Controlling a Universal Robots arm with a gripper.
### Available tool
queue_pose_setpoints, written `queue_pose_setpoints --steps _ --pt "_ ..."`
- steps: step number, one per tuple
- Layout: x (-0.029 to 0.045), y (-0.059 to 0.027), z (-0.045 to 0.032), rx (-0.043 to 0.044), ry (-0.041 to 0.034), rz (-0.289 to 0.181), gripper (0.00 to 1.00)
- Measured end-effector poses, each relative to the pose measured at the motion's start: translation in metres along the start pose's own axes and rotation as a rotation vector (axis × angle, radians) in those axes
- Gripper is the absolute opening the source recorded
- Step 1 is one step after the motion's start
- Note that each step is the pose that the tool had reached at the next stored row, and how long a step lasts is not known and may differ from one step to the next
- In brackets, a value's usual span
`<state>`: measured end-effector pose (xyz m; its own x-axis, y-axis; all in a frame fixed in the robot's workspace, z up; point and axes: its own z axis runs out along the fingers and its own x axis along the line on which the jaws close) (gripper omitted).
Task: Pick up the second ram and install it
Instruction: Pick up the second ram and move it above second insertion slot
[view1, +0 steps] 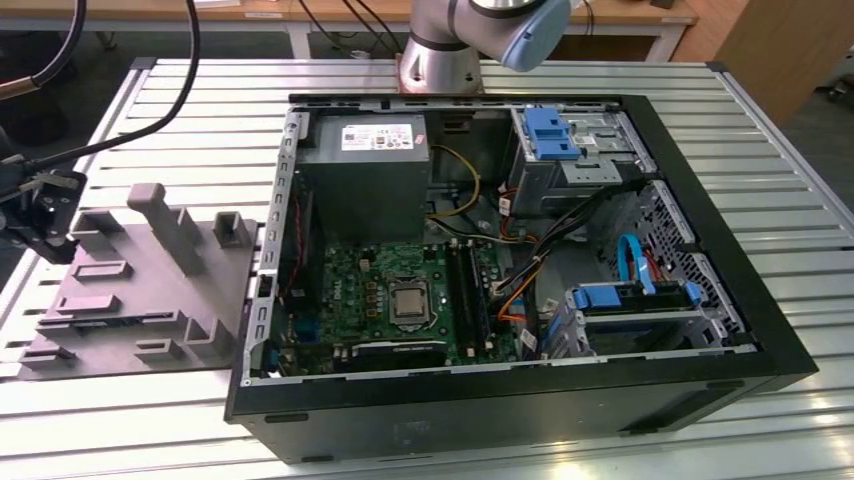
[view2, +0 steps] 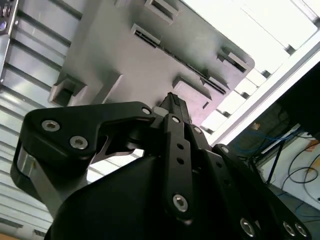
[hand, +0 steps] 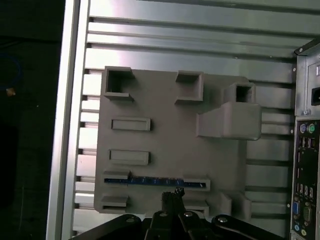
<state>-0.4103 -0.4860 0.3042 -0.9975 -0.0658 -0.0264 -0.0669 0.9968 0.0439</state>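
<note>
Exterior view, arm: gripper (view1: 48, 235) points down over the fixture (view1: 134, 290), beside the case (view1: 534, 400).
First wrist view, ram: ram (hand: 145, 180) stands edge-up in a fixture slot, just ahead of the gripper and untouched.
Second wrist view, tool: it looks closed up and holds nothing.
Pick, judged: straddle the ram mid-length, square to it, and lift straight.

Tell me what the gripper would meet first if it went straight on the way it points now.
Most likely the blue memory stick, which sits in a slot of the gray holder just ahead of the gripper. Depth is unclear, so it could touch the holder's slot edge first.
</note>
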Motion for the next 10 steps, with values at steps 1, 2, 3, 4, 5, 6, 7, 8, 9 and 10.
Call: queue_pose_setpoints --steps 1,2,3,4,5,6,7,8,9,10 --pt "0.0000 0.0000 0.0004 -0.0005 0.0007 -0.018 0.11" --pt "0.0000 0.0000 0.0007 -0.0010 0.0016 -0.036 0.11" --pt "0.0000 0.0000 0.0011 -0.0014 0.0024 -0.054 0.11" --pt "0.0000 -0.0001 0.0014 -0.0019 0.0032 -0.072 0.11" --pt "0.0000 -0.0001 0.0018 -0.0024 0.0040 -0.091 0.11" --pt "0.0001 -0.0001 0.0022 -0.0029 0.0048 -0.109 0.11" --pt "0.0001 -0.0001 0.0026 -0.0034 0.0056 -0.127 0.11" --pt "0.0001 -0.0001 0.0030 -0.0039 0.0063 -0.145 0.11" --pt "0.0001 -0.0001 0.0033 -0.0044 0.0071 -0.163 0.11" --pt "0.0001 -0.0001 0.0037 -0.0048 0.0079 -0.181 0.11"
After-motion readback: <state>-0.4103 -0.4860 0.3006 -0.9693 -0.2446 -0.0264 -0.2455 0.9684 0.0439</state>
